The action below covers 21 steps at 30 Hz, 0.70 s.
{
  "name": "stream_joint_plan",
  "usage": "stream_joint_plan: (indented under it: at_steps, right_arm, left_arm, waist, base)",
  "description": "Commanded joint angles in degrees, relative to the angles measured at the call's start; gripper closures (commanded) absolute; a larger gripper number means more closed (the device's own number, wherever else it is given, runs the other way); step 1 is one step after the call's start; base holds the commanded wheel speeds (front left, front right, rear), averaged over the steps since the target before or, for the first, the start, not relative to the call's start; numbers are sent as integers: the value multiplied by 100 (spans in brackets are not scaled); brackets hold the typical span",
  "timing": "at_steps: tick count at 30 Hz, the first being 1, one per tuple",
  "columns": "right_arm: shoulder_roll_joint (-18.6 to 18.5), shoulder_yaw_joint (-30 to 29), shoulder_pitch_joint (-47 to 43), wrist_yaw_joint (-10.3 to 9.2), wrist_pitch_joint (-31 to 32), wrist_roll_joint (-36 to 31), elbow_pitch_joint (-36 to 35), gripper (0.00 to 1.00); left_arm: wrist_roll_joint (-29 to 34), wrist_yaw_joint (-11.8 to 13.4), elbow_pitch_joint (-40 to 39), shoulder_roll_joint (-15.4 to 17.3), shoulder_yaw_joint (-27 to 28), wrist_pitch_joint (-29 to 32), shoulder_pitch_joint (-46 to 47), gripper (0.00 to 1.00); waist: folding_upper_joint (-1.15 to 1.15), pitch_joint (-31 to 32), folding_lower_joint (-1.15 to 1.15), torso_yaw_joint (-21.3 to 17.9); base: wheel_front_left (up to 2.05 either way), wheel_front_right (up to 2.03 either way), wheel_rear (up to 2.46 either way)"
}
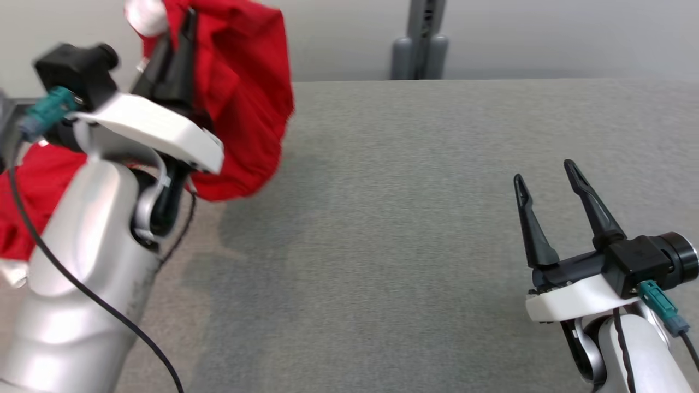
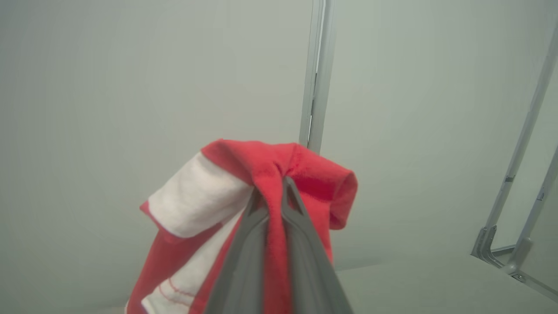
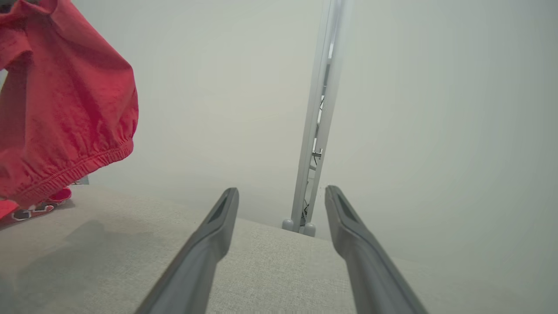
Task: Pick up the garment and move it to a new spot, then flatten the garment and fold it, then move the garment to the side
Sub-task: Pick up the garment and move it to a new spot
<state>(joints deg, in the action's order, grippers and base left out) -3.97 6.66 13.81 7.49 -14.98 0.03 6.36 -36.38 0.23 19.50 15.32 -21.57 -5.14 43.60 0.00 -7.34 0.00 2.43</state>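
1. Your left pincer (image 1: pixel 175 38) is raised at the far left of the table (image 1: pixel 409 218). Its jaws are clamped tight on a fold of the red garment (image 1: pixel 246 98). The left wrist view shows red cloth pinched between the two fingers, with a white panel (image 2: pixel 196 196) bunched beside them.
2. The garment hangs from that grip as a crumpled bundle, long axis roughly vertical. Its elastic hem dangles clear above the table's left side. More red cloth trails lower behind the left forearm, and you cannot tell whether that part touches the table.
3. Your right pincer (image 1: pixel 544 174) hovers well above the near right of the table. Its fingers are spread wide, with nothing between them or touching them.
4. The relation that matters is this: the garment lies well to the left of the right pincer and above it, with bare table between the two. The left arm alone has the cloth.
5. My judgement is that the carry is under way. The set-down calls for lowering the bundle onto the open middle, where the right pincer could reach a free edge.
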Motion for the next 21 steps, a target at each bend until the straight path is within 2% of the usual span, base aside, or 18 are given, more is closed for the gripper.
stream_joint_plan:
  at_steps: [1,9,15,21]
  right_arm:
    - [-11,-57,-29,1,-31,-12,-32,0]
    - [30,-311,31,1,-31,-100,-97,0]
    - [77,-440,134,1,-32,-95,-129,0]
    - [98,-564,226,1,-32,-37,-150,0]
  left_arm:
    - [60,61,-178,-22,-79,43,-151,100]
    - [70,288,-528,-266,-468,341,-718,100]
    - [281,261,-212,-491,-915,327,-949,100]
    - [436,228,313,-786,-1215,236,-698,100]
  waist:
    - [0,5,0,-282]
    - [0,-163,0,-837]
    - [0,-436,0,-1363]
    - [0,-769,0,-1875]
  base:
    - [0,0,0]
    - [0,0,0]
    - [0,0,0]
    - [0,0,0]
